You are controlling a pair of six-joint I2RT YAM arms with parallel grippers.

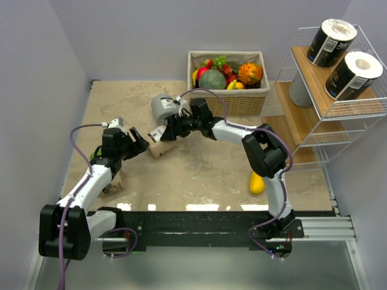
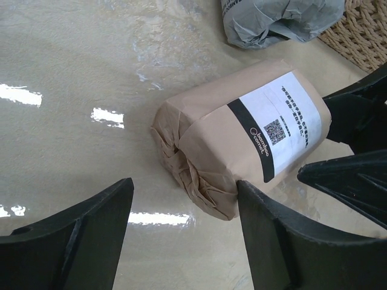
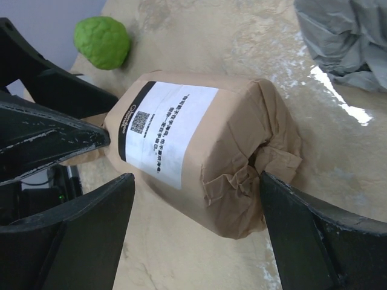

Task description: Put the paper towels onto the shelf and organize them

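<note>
On the table (image 1: 199,175) between my two arms lies the tan roll (image 1: 161,148), on its side with the label up, and I take it as the one in hand. My right gripper (image 3: 196,199) is spread wide with the roll between its fingers. I see no squeeze on the paper, so I call it released. My left gripper (image 2: 184,208) is likewise spread, hanging just beside the roll's crimped end and holding nothing. Just beyond, near the basket (image 1: 242,104), a grey roll (image 1: 162,107) lies loose on the table. A second tan one (image 1: 112,183) seems to lie under my left forearm, partly hidden. Over on the shelf (image 1: 296,121), two black rolls (image 1: 331,41) stand side by side on the top board. A grey shape on the board below may be a further roll, though I cannot tell for sure. A mango (image 1: 257,183) lies by my right arm and is no part of the job. My judgement: about half done, with two or three shelved and two or three left on the table
</note>
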